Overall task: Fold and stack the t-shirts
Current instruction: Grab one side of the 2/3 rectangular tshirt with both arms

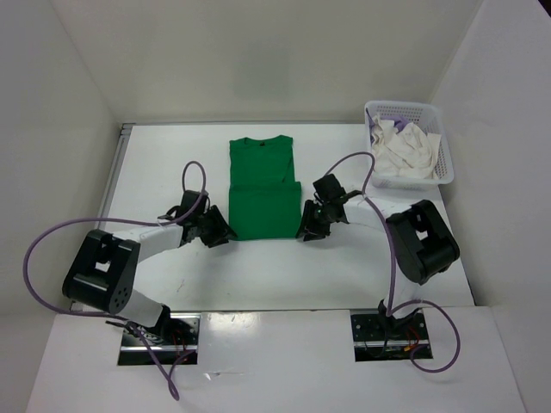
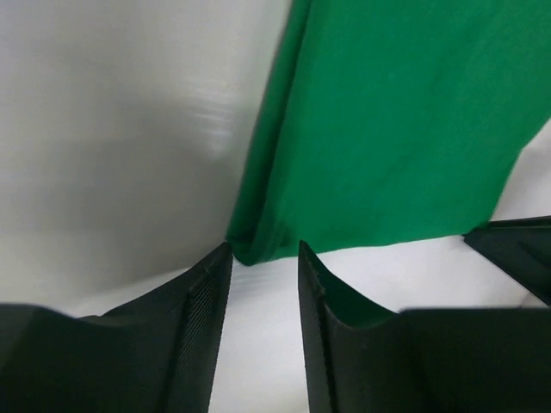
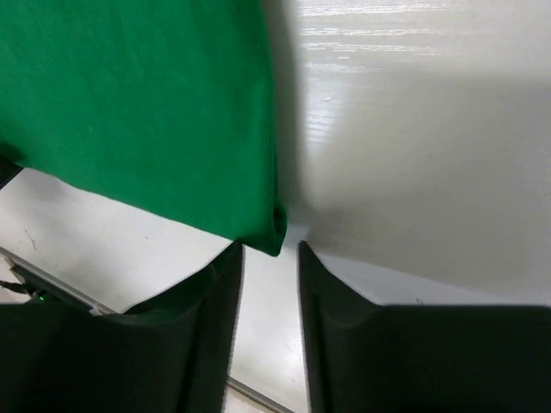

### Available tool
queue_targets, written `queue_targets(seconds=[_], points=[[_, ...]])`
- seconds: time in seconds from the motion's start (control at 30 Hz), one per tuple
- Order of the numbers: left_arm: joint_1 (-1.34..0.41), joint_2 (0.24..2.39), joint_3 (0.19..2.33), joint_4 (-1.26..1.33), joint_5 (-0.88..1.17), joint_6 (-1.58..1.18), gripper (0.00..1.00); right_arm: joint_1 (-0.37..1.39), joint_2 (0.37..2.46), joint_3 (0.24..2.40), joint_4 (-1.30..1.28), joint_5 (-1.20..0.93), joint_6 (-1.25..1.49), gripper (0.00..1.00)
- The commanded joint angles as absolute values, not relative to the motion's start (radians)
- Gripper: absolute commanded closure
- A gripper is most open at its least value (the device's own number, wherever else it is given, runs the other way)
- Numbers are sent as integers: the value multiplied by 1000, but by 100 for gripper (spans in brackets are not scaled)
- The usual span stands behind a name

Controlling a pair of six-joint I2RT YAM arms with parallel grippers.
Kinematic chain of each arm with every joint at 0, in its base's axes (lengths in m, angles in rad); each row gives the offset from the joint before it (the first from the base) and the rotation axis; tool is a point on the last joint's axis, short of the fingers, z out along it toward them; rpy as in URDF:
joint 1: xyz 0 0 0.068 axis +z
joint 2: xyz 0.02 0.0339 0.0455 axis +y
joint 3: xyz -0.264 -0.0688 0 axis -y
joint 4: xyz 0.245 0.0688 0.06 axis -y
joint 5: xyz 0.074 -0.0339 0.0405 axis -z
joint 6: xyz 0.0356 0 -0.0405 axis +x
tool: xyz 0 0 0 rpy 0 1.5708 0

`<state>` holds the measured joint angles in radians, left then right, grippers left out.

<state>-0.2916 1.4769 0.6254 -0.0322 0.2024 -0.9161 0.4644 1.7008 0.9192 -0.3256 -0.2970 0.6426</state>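
Observation:
The bright green t-shirt (image 1: 263,206) lies flat in the middle of the white table, its lower part folded up over the body. My left gripper (image 1: 219,229) stands open at the shirt's near left corner. In the left wrist view that green corner (image 2: 258,245) sits just past the gripper (image 2: 265,249), with only bare table between the fingers. My right gripper (image 1: 309,227) stands open at the near right corner. There too the green corner (image 3: 274,232) lies just beyond the gripper (image 3: 269,249), ungripped. The white t-shirt (image 1: 405,153) and a bit of the lavender one (image 1: 380,135) are bunched in the basket.
A white lattice basket (image 1: 444,146) stands at the table's back right corner. White walls close in the table at the back and both sides. Purple cables loop over each arm (image 1: 195,176), (image 1: 362,163).

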Motion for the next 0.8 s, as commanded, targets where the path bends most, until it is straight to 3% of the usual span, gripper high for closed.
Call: queue_targets(seconds=[0.0, 0.33, 0.57, 0.77], points=[[-293, 1549, 626, -26, 186, -891, 56, 468, 1715, 905, -261, -293, 666, 66], [-293, 1537, 680, -64, 158, -902, 87, 468, 1724, 914, -239, -253, 687, 95], [-293, 1366, 617, -179, 193, -884, 95, 468, 1571, 816, -302, -232, 716, 99], [-314, 1154, 595, -424, 326, -914, 98, 618, 1339, 761, -460, -232, 811, 100]])
